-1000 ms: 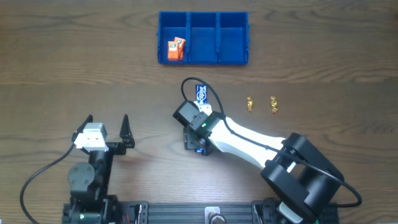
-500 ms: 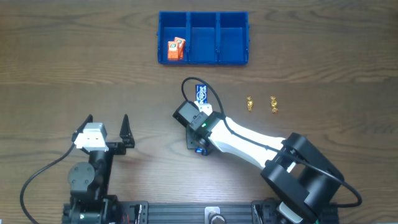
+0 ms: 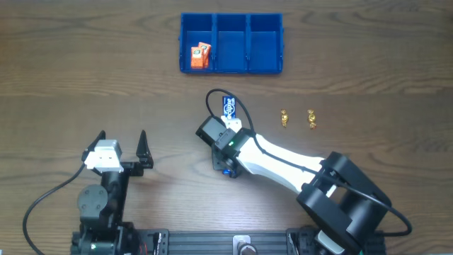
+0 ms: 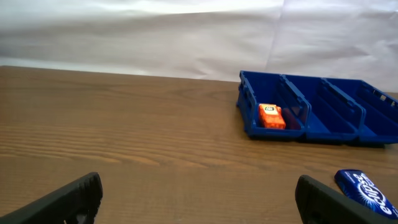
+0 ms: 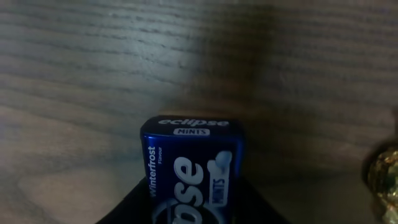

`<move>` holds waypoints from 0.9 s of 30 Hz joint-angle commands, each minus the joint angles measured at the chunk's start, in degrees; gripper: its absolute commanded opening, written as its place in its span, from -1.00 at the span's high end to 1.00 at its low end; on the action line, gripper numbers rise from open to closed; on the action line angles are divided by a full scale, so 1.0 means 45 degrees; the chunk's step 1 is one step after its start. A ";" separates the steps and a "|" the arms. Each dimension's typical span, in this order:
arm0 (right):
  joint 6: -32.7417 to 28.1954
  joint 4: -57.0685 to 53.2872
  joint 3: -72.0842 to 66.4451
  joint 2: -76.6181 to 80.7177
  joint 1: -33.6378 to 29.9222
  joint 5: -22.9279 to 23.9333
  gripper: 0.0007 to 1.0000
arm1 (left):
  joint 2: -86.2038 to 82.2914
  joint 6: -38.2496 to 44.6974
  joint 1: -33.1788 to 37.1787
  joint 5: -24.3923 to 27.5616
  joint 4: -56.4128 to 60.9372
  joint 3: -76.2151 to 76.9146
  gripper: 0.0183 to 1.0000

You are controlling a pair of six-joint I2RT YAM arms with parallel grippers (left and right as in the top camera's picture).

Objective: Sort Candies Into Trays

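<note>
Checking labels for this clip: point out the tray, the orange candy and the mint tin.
Tray (image 3: pixel 231 46): top view, floor of its middle compartment.
Orange candy (image 3: pixel 200 56): top view, middle of the wrapper.
Mint tin (image 5: pixel 193 168): right wrist view, its printed top face.

Top view: overhead, looking straight down on tabletop (image 3: pixel 85 71).
Left wrist: low, level, facing tray (image 4: pixel 311 112).
Right wrist: close above mints box (image 5: pixel 193 168), shared with both.

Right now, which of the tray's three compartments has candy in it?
The blue tray's left compartment: it holds orange candy, while the middle compartment and right compartment are bare.
</note>
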 commanded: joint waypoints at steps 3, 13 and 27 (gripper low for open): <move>0.0136 0.0049 0.0121 0.0282 0.0063 0.0277 0.47 | -0.0083 0.0044 0.0044 0.0126 -0.0554 -0.0175 -1.00; -0.2249 -0.2424 0.3759 -0.2011 -0.0923 0.2569 0.61 | -0.0083 0.0044 0.0044 0.0126 -0.0554 -0.0175 -1.00; -0.6649 0.0777 0.9588 0.1744 -0.4017 0.4216 0.60 | -0.0083 0.0044 0.0044 0.0121 -0.0554 -0.0175 -0.99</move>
